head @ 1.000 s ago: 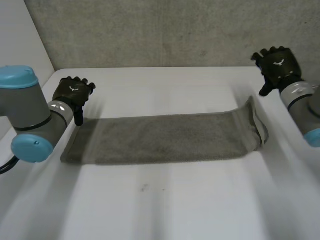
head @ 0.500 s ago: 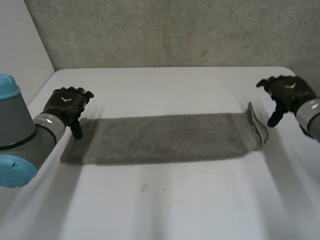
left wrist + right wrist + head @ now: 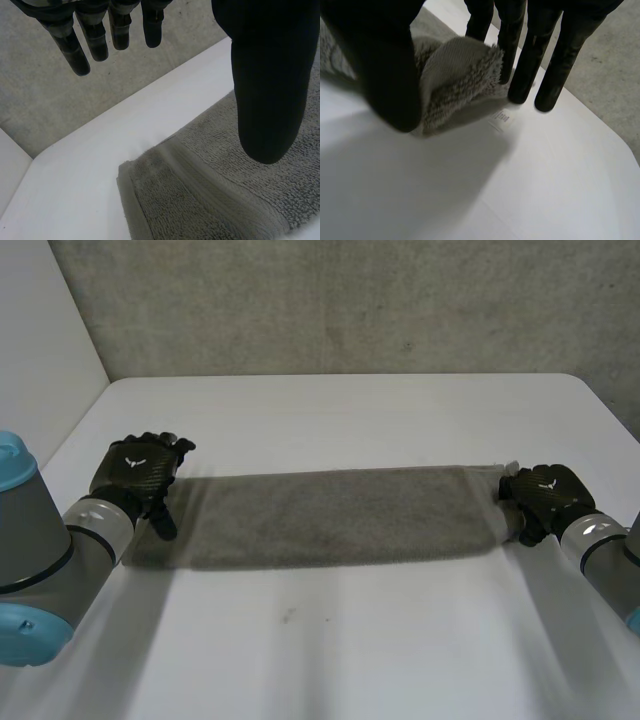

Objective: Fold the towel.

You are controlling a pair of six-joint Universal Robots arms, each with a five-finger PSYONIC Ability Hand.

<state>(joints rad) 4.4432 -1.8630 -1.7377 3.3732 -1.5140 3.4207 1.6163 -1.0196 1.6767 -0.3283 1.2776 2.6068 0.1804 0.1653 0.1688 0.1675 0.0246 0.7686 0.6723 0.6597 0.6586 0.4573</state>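
Remote op here, quick read on the fold job. One white bench [image 3: 350,410]. One grey terry towel [image 3: 330,515] is on it, already a long narrow strip, lying flat through the middle of the bench from 9 o'clock across to 3 o'clock.

My guess on handling: light, floppy and a bit grippy. It won't slide out of a pinch, but it'll sag and drag if I lift it by one point only. Best hold looks like the two short ends, at the corners where the woven hem band gives something firmer to grab.

Two robot hands. The left robot hand [image 3: 140,468] is at the 9 o'clock end, spread wide with fingers straight, hanging just over that end's far corner and holding nothing. The right robot hand [image 3: 540,495] is down at the 3 o'clock end, where the towel humps up in a small lip. That lip sits between the thumb and the straight fingers [image 3: 530,65], and the hand looks spread around it, not clamped.

One little white tag [image 3: 501,119] lies on the bench by the right fingertips, probably the towel's label.
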